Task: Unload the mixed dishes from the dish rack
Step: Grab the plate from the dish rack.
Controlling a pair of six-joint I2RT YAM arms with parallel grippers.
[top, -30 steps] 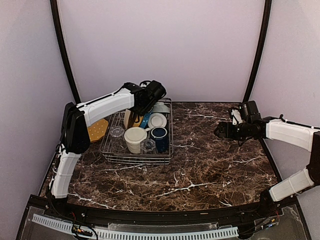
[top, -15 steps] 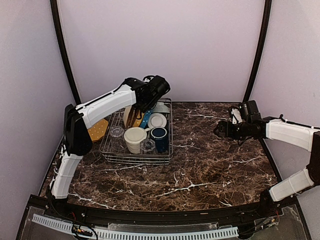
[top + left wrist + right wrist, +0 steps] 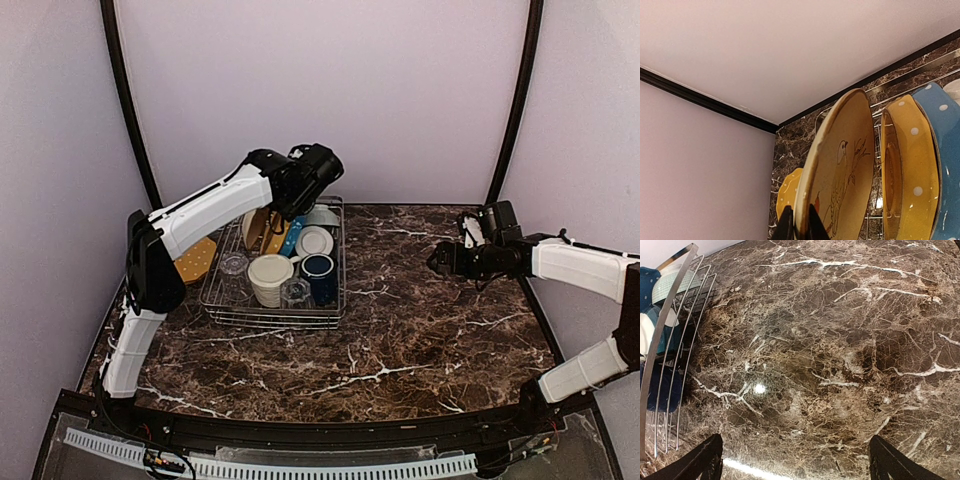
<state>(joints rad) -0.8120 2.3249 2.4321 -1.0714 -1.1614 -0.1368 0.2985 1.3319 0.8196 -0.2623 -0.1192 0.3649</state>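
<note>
Where the rack (image 3: pixel 270 320) sits: far left.
Left gripper (image 3: pixel 800 226): clamped on the bird plate (image 3: pixel 840 170).
Right gripper (image 3: pixel 796 460): wide apart, right.

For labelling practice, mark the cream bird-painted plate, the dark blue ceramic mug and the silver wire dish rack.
cream bird-painted plate (image 3: pixel 845 167): left wrist view, painted face.
dark blue ceramic mug (image 3: pixel 320 270): top external view, open top.
silver wire dish rack (image 3: pixel 275 321): top external view, near rim.
</note>
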